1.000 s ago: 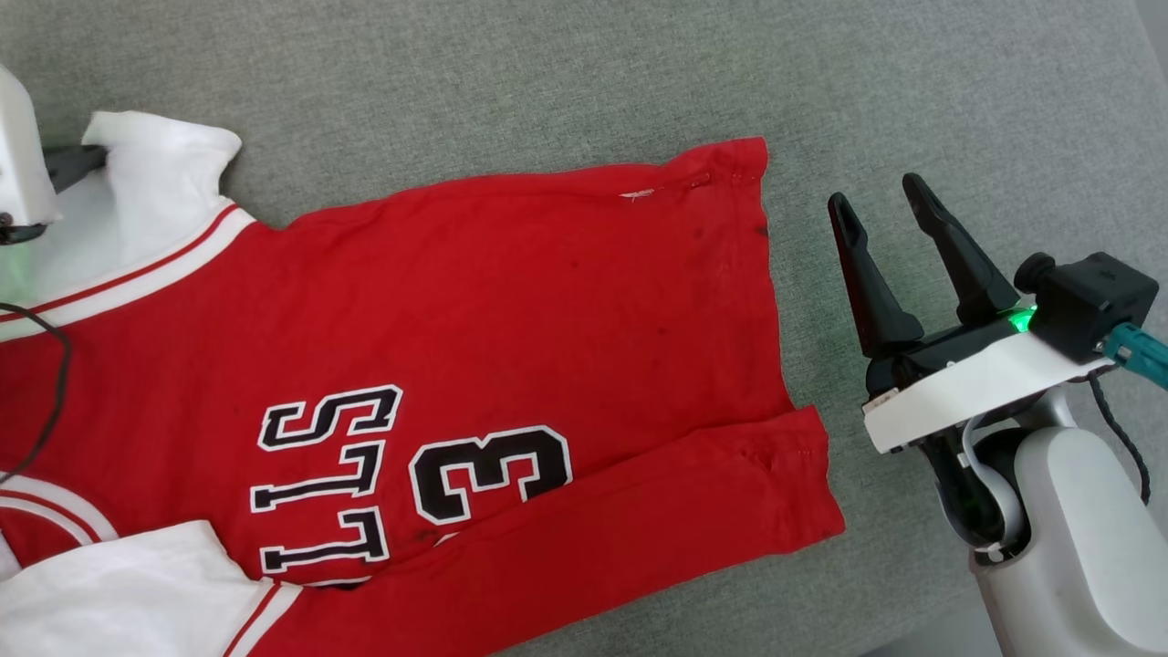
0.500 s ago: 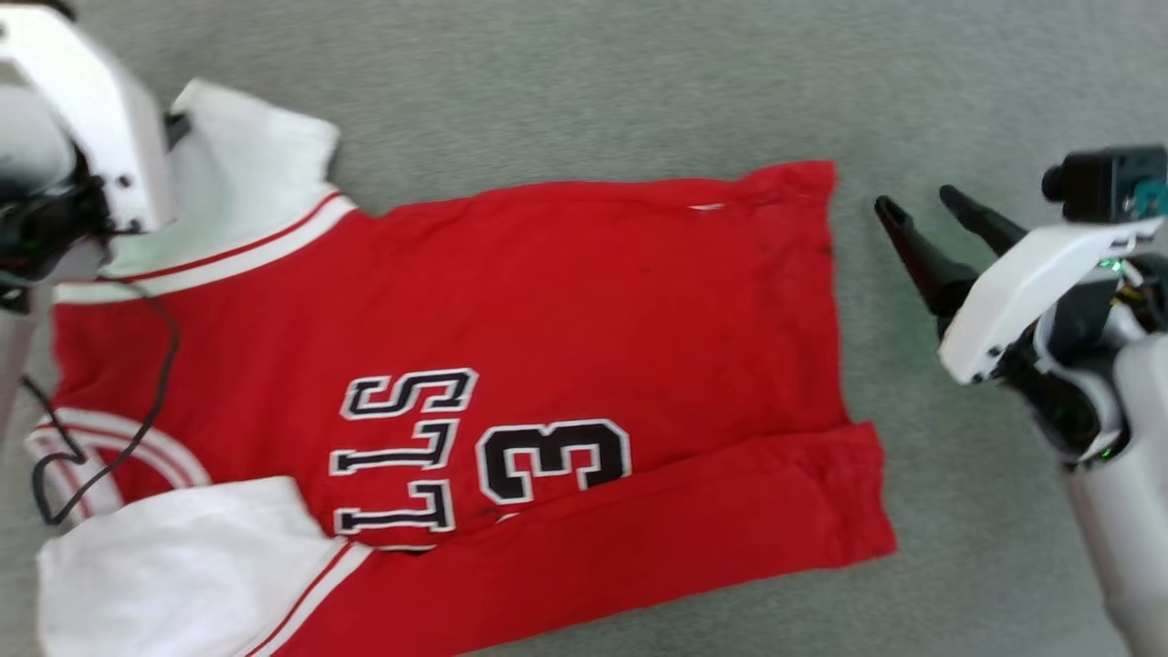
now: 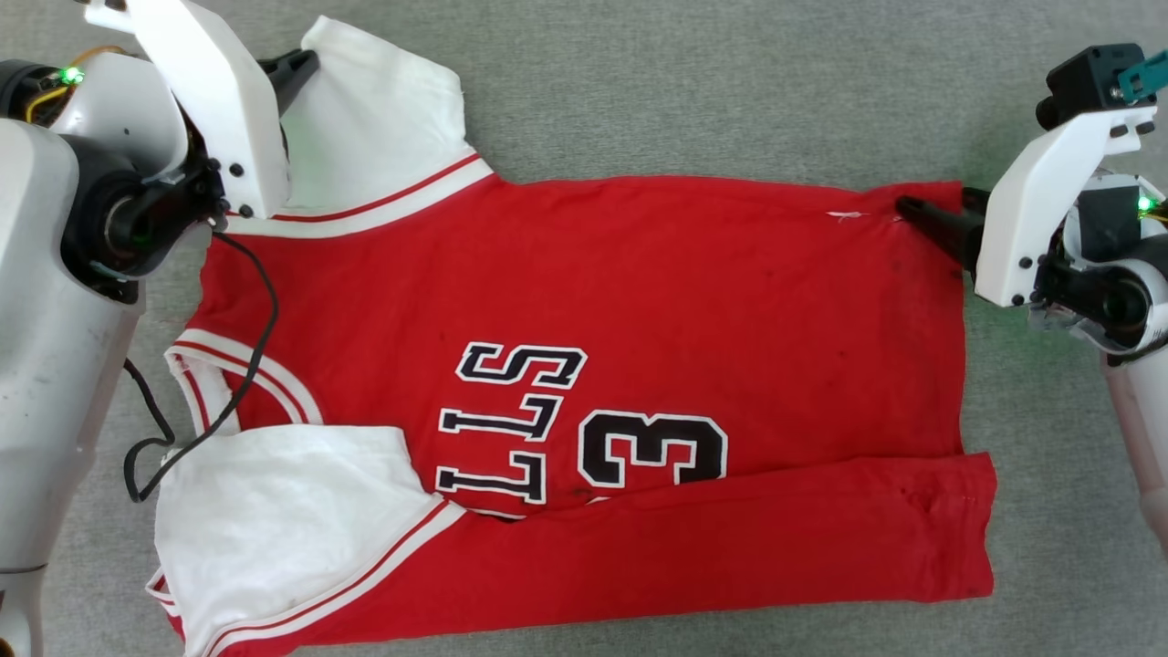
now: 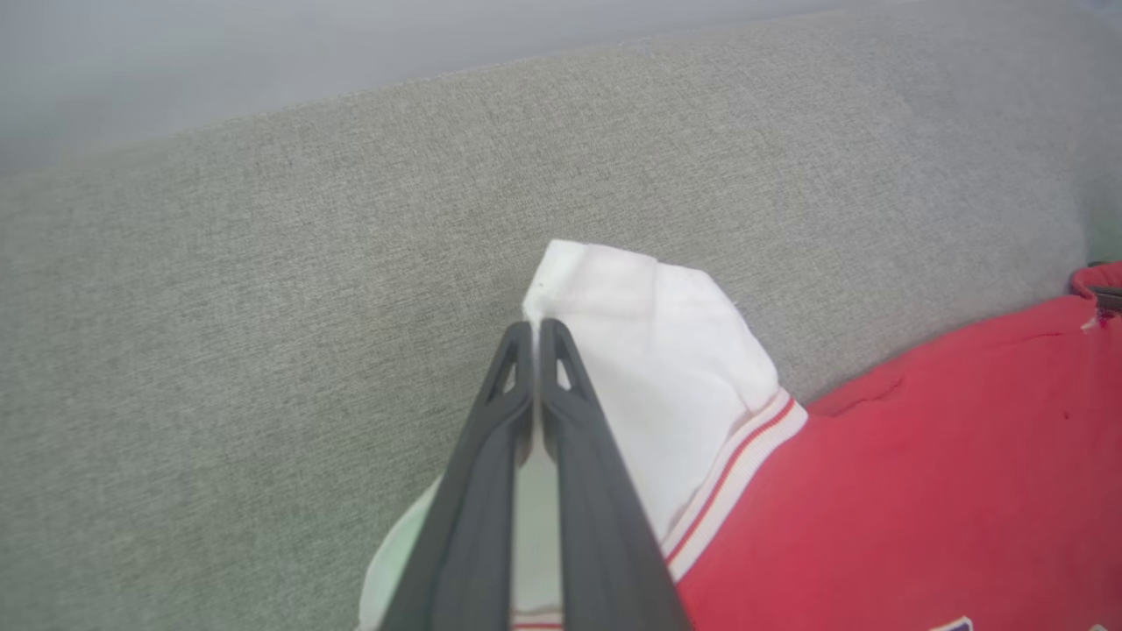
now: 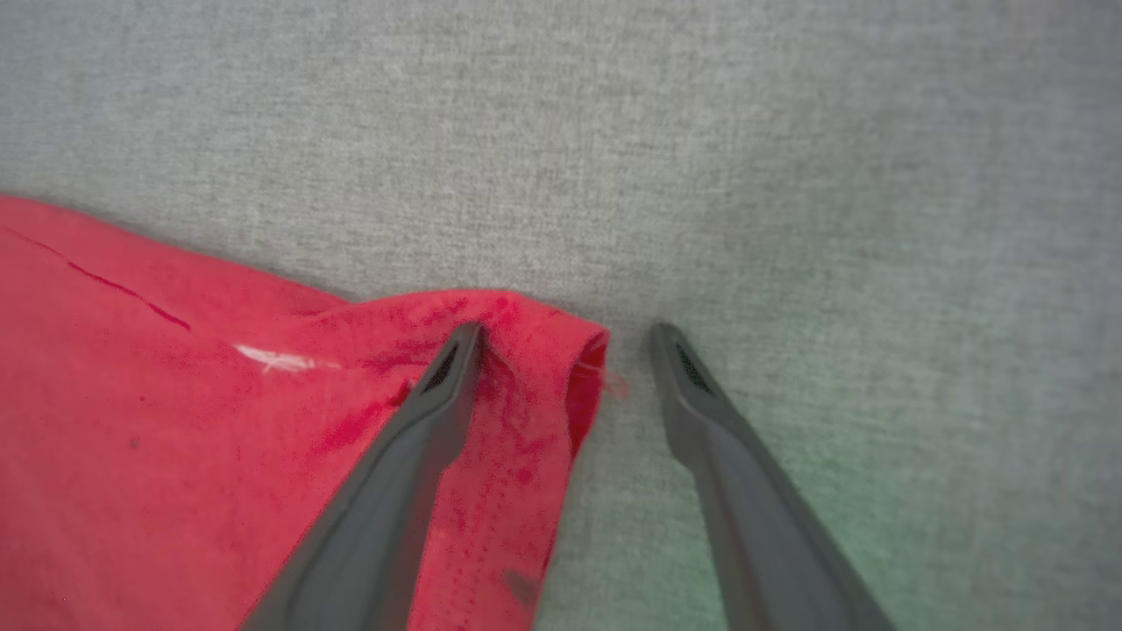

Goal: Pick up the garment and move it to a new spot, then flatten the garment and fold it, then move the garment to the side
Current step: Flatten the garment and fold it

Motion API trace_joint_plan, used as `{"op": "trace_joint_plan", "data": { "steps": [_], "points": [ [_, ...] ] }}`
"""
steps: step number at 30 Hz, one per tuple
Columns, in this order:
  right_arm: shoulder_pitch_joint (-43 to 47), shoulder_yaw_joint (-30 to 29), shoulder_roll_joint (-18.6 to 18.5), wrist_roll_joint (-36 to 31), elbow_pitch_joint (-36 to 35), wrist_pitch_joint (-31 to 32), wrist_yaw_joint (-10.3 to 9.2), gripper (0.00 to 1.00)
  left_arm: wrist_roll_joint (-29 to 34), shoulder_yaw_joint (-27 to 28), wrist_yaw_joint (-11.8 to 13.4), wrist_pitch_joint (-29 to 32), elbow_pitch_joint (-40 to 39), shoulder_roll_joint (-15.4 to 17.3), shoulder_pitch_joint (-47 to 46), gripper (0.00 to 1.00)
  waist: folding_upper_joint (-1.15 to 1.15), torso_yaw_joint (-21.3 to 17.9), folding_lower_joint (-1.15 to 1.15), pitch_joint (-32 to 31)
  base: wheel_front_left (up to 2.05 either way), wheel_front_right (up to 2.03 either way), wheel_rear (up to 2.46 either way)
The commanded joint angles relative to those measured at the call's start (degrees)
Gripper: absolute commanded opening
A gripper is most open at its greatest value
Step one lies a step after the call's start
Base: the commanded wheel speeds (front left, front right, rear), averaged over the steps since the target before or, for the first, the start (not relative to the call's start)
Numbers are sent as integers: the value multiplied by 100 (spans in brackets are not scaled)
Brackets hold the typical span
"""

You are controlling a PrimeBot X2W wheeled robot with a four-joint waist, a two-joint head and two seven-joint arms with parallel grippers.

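Observation:
The garment (image 3: 566, 292), a red jersey with white sleeves and black lettering, lies spread on the grey fabric surface, its near long edge folded over the number. My left gripper (image 3: 306, 62) is at the far white sleeve (image 4: 666, 350). The left wrist view shows its jaws pressed together (image 4: 535, 326) with the sleeve's edge pinched between them. My right gripper (image 3: 931, 205) is open at the far hem corner. In the right wrist view (image 5: 567, 331) one finger rests on the red cloth (image 5: 175, 394) and the other on the bare surface, so the corner sits between them.
The grey fabric surface (image 3: 693, 82) stretches all round the garment, and its far edge (image 4: 351, 88) shows in the left wrist view. A black cable (image 3: 246, 365) from my left arm hangs over the garment's collar end.
The head camera has shifted, so the whole picture moved. My left gripper has shut on the white sleeve. My right gripper has gone from beside the hem to its far corner, still open.

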Motion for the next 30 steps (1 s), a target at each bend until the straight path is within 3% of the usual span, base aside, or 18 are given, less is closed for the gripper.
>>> {"op": "trace_joint_plan", "data": {
  "steps": [1, 2, 8, 16, 24, 30],
  "points": [
    [355, 198, 187, -31, 388, 358, -2, 44, 1, -10, -32, -64, 6, -23, 49, 0, 0, 57, 1, 17, 0, 0, 0],
    [374, 196, 214, -35, 442, 448, -1, 0, 7, -14, -52, -107, 10, -29, 71, 0, 0, 73, 1, 16, 0, 0, 0],
    [288, 37, 182, -96, 379, 597, -2, 0, -83, 55, -108, -366, 64, -93, 177, 0, 0, 144, 1, -42, 0, 0, 0],
    [55, -79, 28, -486, -50, -64, -2, 0, -235, 288, -94, -959, 84, -67, 663, 0, 0, 228, 1, -548, 0, 0, 0],
    [992, -291, -81, -329, -636, -500, -2, 0, -559, 679, 93, -1754, -500, 21, 2119, 0, 0, 400, 1, -1297, 0, 0, 0],
    [2047, -557, -61, -174, -1143, -698, -3, 0, -846, 962, 434, -2289, -1050, 3, 3588, 0, 0, 519, 1, -1627, 0, 0, 0]
  ]
}}
